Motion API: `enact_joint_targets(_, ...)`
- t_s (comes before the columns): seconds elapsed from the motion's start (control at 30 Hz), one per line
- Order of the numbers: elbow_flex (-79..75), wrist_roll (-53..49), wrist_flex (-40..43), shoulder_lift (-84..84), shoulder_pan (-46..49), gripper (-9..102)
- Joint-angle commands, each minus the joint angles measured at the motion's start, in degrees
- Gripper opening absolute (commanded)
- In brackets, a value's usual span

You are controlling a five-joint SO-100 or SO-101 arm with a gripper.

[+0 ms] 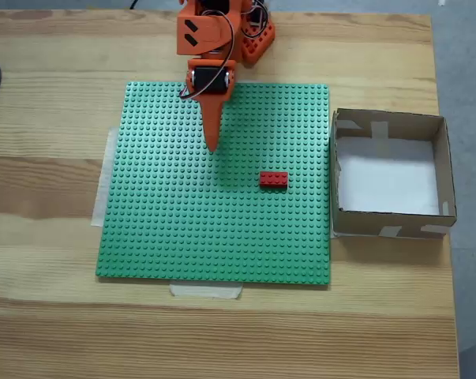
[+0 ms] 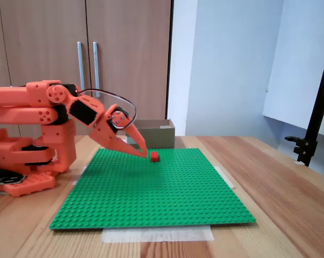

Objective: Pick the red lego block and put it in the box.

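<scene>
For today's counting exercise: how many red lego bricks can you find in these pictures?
1. The red lego block lies on the green baseplate, between the gripper and the box.

No readable text, label, brand, number or sign appears in either fixed view. The box (image 1: pixel 391 126) at the tabletop's (image 1: pixel 48 332) right edge carries only blank pale tape patches on its brown walls, and the green baseplate (image 1: pixel 182 237) at the tabletop's centre shows plain studs whose tops are too small to make out any lettering.
</scene>
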Motion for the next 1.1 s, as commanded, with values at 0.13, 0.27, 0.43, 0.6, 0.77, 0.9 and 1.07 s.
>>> enact_joint_targets(0.13,1.9,-0.5,-0.1,0.6,-0.3,-1)
enact_joint_targets(0.27,1.9,-0.5,-0.1,0.6,-0.3,-1)
enact_joint_targets(0.43,1.9,-0.6,-0.1,0.6,-0.3,-1)
enact_joint_targets(0.6,1.9,-0.7,-0.1,0.6,-0.4,-1)
enact_joint_targets(0.77,1.8,-0.8,-0.1,0.6,-0.4,-1)
enact_joint_targets(0.9,0.3,-0.5,-0.2,-0.4,-0.4,-1)
enact_joint_targets(1.07,-6.5,0.3,-0.4,-5.2,-0.6,-1)
